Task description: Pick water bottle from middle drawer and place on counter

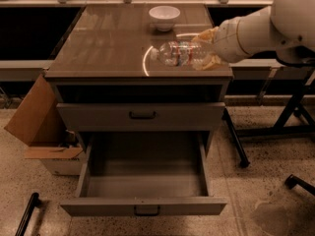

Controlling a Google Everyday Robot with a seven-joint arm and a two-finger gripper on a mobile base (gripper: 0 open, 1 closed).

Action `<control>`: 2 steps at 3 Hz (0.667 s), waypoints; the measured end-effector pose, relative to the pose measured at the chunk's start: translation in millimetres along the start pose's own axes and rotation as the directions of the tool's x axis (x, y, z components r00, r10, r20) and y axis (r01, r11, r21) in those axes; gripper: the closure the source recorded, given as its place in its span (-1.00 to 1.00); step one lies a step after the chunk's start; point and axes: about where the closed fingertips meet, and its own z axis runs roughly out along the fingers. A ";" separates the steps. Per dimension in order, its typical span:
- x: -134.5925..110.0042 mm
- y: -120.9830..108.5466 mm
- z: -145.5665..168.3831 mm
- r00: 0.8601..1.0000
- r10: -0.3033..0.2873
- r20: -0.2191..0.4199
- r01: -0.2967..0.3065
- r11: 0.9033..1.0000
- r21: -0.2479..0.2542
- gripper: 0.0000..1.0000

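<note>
Over bench (98, 43) right side | your tool (205, 49) clamps water bottle (177, 54), lying sideways, cap toward bench middle | middle drawer (142, 186) open, bottle not in it | pick looks done; set-down and release are left to you

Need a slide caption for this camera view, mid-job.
Gripper holds the water bottle sideways over the counter, near the white bowl; drawer below stands open.

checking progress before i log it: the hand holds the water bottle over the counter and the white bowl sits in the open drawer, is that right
Not quite. The camera view shows the white bowl standing on the counter, near its back edge, not in the open drawer. The rest stands: the hand holds the water bottle over the counter.
</note>
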 end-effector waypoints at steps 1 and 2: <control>2.8 -46.7 22.3 0.999 0.033 -0.014 -0.033 0.999 0.006 1.00; 5.0 -78.3 54.1 0.995 0.095 0.008 -0.095 0.995 -0.003 1.00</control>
